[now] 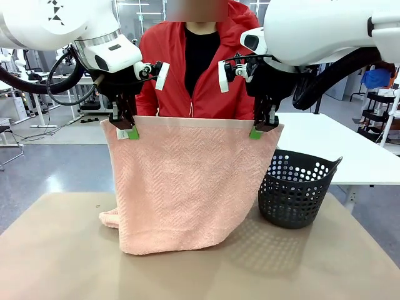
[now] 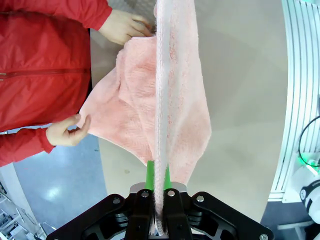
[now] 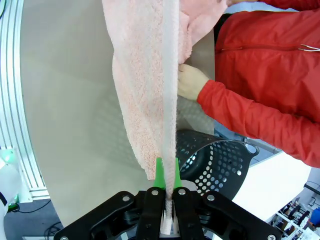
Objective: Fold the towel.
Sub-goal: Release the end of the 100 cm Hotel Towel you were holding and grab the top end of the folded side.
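Salmon-pink towel is hanging over the table, left gripper and right gripper each clamping a top corner.

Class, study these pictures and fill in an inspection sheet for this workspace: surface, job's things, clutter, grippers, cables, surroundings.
Surface: tan table; the lower end of the towel rests on it.
Job's things: towel hangs spread from its top corners; a person's hand pinches a lower corner.
Clutter: black perforated basket, upright, on the robot's right of the towel.
Grippers: left gripper and right gripper each shut on a top corner.
Cables: black cables loop beside both arms.
Surroundings: person in red jacket behind towel; white table beyond.
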Robot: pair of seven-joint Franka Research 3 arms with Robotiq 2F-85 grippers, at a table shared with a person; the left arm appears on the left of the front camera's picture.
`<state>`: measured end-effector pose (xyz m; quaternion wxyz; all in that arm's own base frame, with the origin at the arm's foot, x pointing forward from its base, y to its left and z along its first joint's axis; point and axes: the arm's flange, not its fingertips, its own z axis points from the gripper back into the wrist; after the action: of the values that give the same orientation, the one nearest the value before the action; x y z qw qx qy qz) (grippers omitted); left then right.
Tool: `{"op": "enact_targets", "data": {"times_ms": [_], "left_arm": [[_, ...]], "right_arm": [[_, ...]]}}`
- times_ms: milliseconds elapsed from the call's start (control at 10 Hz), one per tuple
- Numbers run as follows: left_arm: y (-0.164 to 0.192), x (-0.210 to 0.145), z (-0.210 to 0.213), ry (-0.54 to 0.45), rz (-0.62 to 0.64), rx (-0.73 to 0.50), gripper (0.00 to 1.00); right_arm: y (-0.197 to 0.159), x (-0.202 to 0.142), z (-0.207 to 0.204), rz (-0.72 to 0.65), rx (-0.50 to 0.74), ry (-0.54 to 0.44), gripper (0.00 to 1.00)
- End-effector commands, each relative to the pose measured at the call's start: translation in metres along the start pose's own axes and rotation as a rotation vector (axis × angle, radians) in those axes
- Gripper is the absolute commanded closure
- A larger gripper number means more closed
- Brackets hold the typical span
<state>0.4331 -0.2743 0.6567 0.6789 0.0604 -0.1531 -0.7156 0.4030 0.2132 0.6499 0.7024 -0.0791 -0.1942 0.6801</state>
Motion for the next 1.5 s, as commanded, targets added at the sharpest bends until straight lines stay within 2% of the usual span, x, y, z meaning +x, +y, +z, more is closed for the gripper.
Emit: {"op": "enact_targets", "data": {"times_ms": [0, 1400], "left_arm": [[0.0026, -0.0006, 0.0014, 0.013, -0.003, 0.011, 1.0], [0.0026, -0.0006, 0.0014, 0.013, -0.003, 0.011, 1.0]], "right_arm": [[0.0002, -0.0009, 0.001, 0.001, -0.001, 0.004, 1.0], [0.0002, -0.0009, 0.001, 0.001, -0.001, 0.004, 1.0]]}}
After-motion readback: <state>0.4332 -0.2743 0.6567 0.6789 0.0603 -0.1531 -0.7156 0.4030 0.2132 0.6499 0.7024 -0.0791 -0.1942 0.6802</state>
